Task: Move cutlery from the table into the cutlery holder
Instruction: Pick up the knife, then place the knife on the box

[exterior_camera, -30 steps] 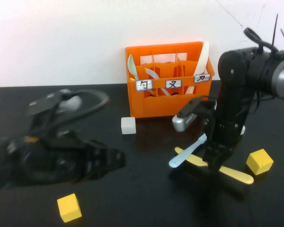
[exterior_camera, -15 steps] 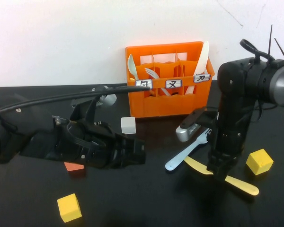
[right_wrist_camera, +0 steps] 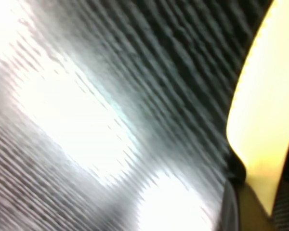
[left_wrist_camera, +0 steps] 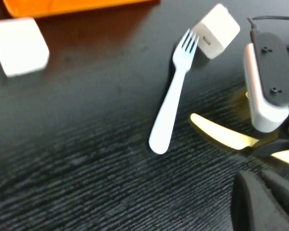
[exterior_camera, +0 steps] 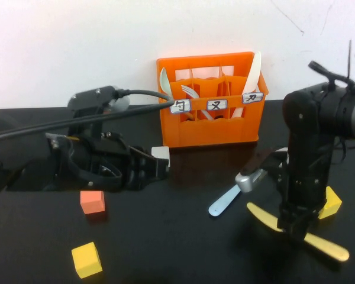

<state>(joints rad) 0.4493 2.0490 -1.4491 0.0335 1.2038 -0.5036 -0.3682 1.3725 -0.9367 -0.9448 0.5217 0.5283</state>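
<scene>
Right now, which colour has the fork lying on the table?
Light blue; the fork shows best in the left wrist view.

Plain white wall (exterior_camera: 77, 47) with a faint crack behind a matte black table (exterior_camera: 183, 254).
</scene>
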